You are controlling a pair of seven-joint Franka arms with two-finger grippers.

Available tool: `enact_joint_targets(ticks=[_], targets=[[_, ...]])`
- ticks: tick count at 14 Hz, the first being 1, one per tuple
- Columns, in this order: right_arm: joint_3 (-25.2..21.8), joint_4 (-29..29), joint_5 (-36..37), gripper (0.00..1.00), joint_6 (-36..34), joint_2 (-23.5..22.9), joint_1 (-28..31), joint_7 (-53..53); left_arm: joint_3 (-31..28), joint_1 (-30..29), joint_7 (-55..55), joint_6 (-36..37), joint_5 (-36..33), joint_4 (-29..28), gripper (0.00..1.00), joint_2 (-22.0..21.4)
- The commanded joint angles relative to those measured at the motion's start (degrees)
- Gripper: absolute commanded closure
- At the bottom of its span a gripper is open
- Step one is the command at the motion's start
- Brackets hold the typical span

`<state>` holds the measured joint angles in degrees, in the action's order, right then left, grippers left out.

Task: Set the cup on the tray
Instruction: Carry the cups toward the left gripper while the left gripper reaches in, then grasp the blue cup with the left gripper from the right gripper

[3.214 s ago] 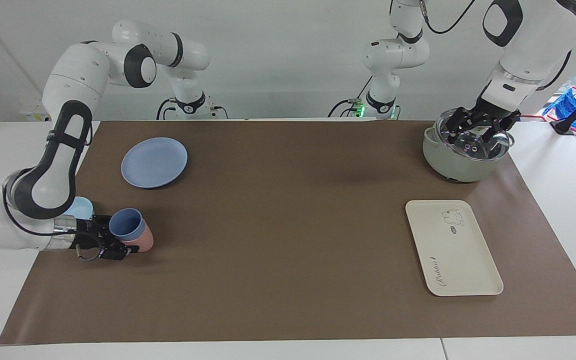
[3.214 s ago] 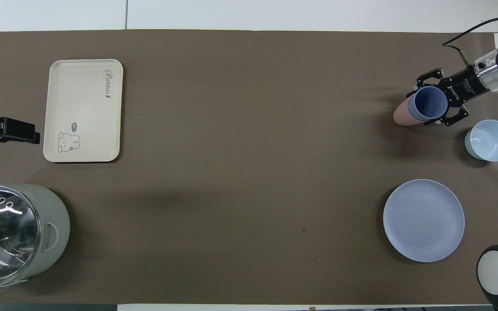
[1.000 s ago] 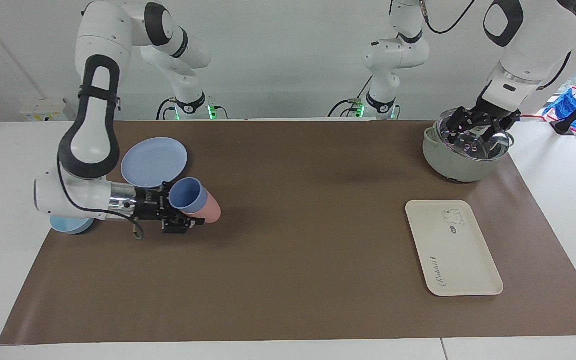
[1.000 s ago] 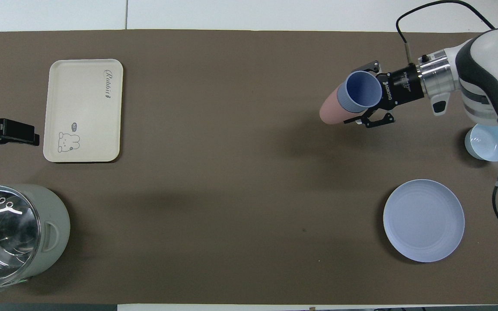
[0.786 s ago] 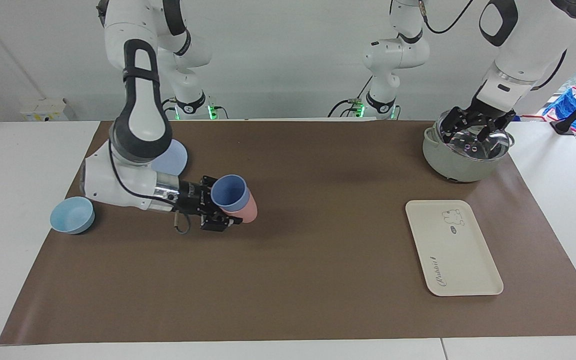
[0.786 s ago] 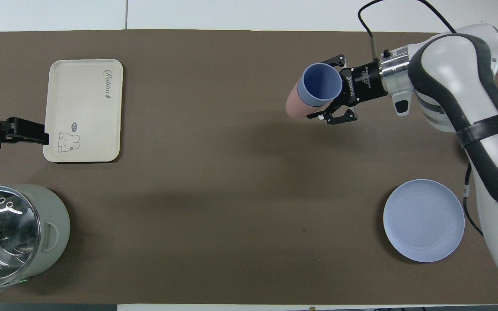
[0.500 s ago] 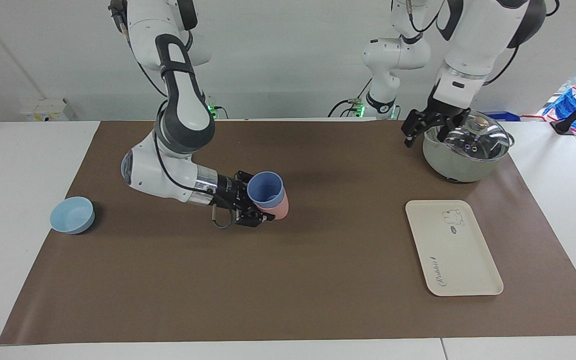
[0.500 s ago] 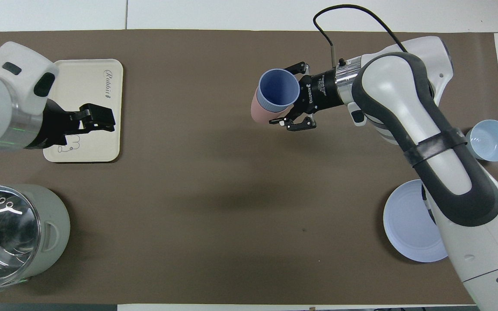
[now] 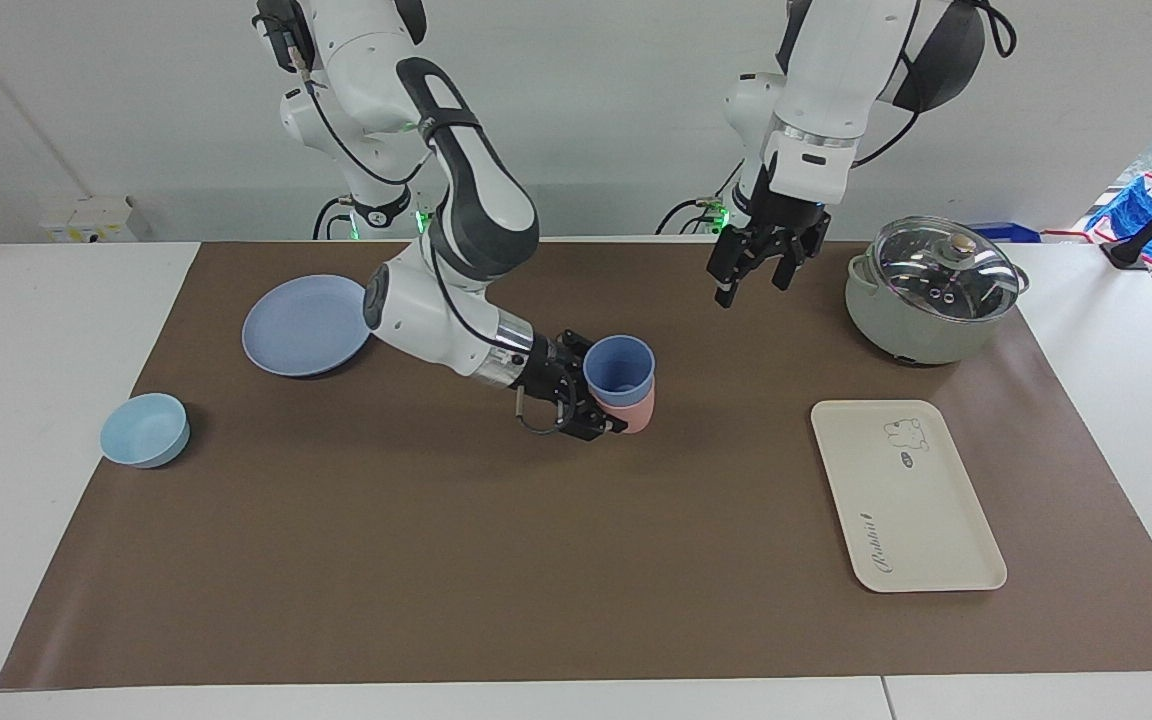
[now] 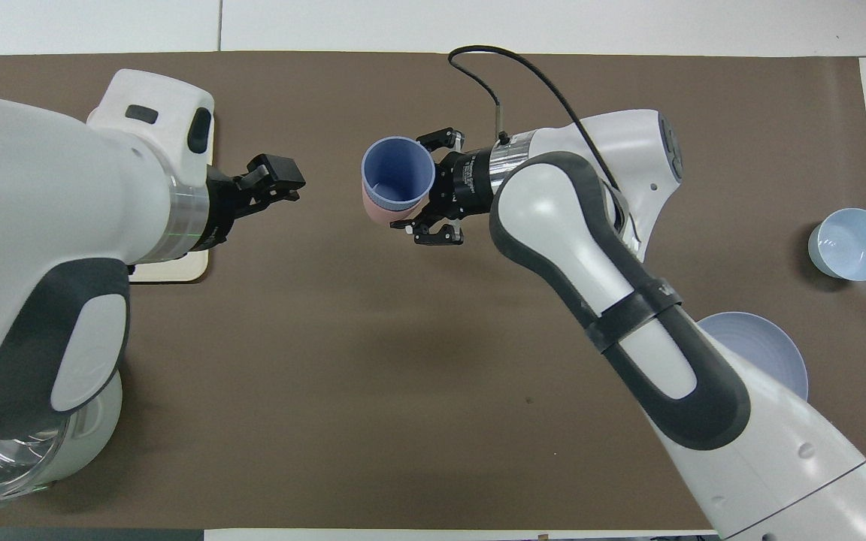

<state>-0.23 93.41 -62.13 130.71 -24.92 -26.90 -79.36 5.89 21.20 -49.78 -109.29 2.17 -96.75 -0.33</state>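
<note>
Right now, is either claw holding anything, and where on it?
The right claw is shut on the cup nested in a pink tumbler, gripping the stack's side. The left claw is open, holding nothing.

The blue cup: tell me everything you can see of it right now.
The blue cup is a small periwinkle tumbler, tapered, handleless, plastic-looking and empty. It sits nested in a pink tumbler, mouth up, almost upright. The right pincer is shut on the stacked pair, holding it above the brown mat mid-table, away from the tray.

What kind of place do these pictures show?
Probably a robot lab set up for tabletop tests: two arms fixed at a white table, a brown mat, and kitchenware such as a pot and tray.
</note>
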Motion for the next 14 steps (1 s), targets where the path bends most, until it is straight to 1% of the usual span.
enact_joint_targets(ticks=[1, 3, 5, 6, 7, 8, 9, 10, 13, 14], targets=[[-0.38, 1.86, -1.42, 1.0, 5.41, 1.1, -3.76, -1.23, -0.53, 2.52, -3.82, -0.31, -0.59, 4.55, 0.0, 5.07], [-0.29, 2.82, -1.42, 1.0, 7.88, 1.19, -5.0, -1.41, -0.53, 3.14, -3.83, -0.39, -2.25, 4.55, 0.0, 5.77], [-0.29, 2.83, -1.42, 1.0, 7.98, 1.19, -5.01, -1.41, -0.53, 3.14, -3.83, -0.39, -2.52, 4.64, 0.0, 6.04], [-0.29, 2.83, -1.42, 1.0, 8.07, 1.19, -5.09, -1.32, -0.53, 3.14, -3.83, -0.39, -2.61, 4.55, 0.05, 6.04], [-0.38, 2.83, -1.42, 1.0, 8.16, 1.19, -5.09, -1.32, -0.53, 3.14, -3.83, -0.57, -3.31, 4.47, 0.12, 6.13], [-0.38, 2.83, -1.42, 1.0, 8.24, 1.19, -5.09, -1.32, -0.53, 3.14, -3.74, -1.18, -4.53, 4.2, 0.21, 6.65], [-0.29, 2.83, -1.42, 1.0, 8.24, 1.19, -5.09, -1.32, -0.53, 3.49, -3.83, -1.36, -4.72, 4.55, 0.26, 7.79], [-0.29, 2.83, -1.42, 1.0, 8.24, 1.19, -5.09, -1.41, -0.53, 4.89, -4.0, -1.8, -4.63, 4.47, 0.26, 8.06], [-0.38, 2.83, -1.42, 1.0, 8.33, 1.19, -5.09, -1.41, -0.53, 5.25, -4.71, -2.32, -4.72, 4.11, 0.31, 8.15], [-0.29, 2.83, -1.42, 1.0, 8.33, 1.19, -5.09, -1.5, -0.53, 5.25, -4.8, -2.76, -4.72, 4.03, 0.36, 8.24]])
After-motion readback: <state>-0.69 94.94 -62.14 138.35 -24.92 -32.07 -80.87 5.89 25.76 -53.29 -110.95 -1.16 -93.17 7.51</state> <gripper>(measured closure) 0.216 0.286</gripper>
